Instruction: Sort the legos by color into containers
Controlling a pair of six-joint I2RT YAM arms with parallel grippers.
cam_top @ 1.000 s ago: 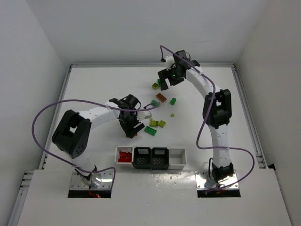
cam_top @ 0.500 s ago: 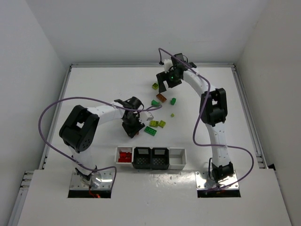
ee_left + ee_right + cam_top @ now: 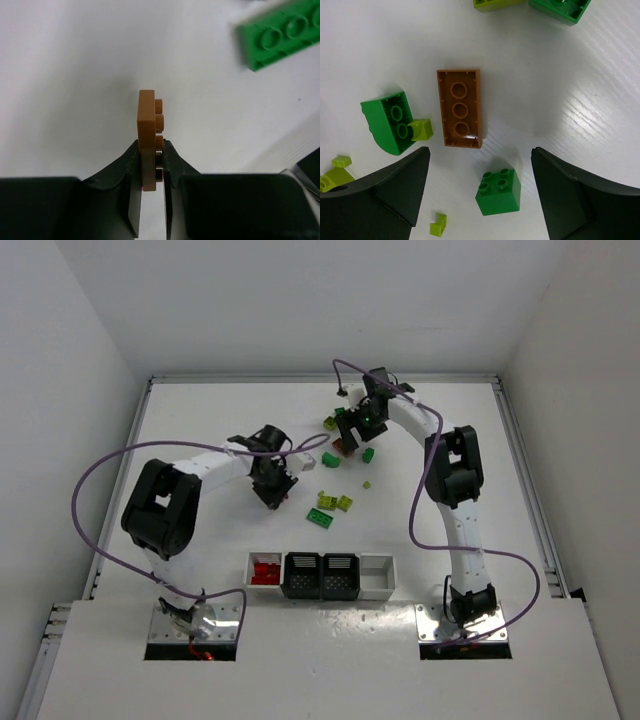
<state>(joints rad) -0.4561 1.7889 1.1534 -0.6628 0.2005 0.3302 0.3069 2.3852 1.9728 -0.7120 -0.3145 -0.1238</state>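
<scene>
- Grip, left side: the left gripper (image 3: 150,156) is closed tight on a thin brown-orange plate (image 3: 146,125). It pinches the plate's lower end, and the plate stands on edge above the white table (image 3: 65,75).
- The plate has a smooth back facing left and round studs facing right. It is matte plastic with square corners.
- The fingers (image 3: 125,185) are black and dull, curving inward to narrow tips.
- A glossy green brick (image 3: 280,35) lies flat up and to the right of the plate, hollow side up and well apart from it.
- The right gripper (image 3: 481,155) stands wide open with nothing between its jaws, and it hovers over loose legos.
- Under it we note a brown-orange brick (image 3: 460,108) lying upside down, hollow, with three round tubes in a row.
- Near that brick sits a small green brick (image 3: 498,192) with four studs up.
- To the left is a green piece with one rounded corner (image 3: 390,122), hollow side up, with a yellow-green bit (image 3: 421,129) touching it.
- The left arm (image 3: 160,515) is folded at the elbow, and its forearm reaches right to mid-table with the wrist pointing down.
- The right arm (image 3: 455,475) rises upright, then arches left over the far cluster.
- The containers (image 3: 321,576) sit at the near edge between the two bases. They form a joined row of four square bins, the outer two white and the inner two black.
- Red bricks (image 3: 265,571) lie in the leftmost white bin.
- A flat green plate (image 3: 320,518) and yellow-green bricks (image 3: 335,502) lie on the table beyond the bins.
- A purple cable (image 3: 95,490) loops off the left arm.
</scene>
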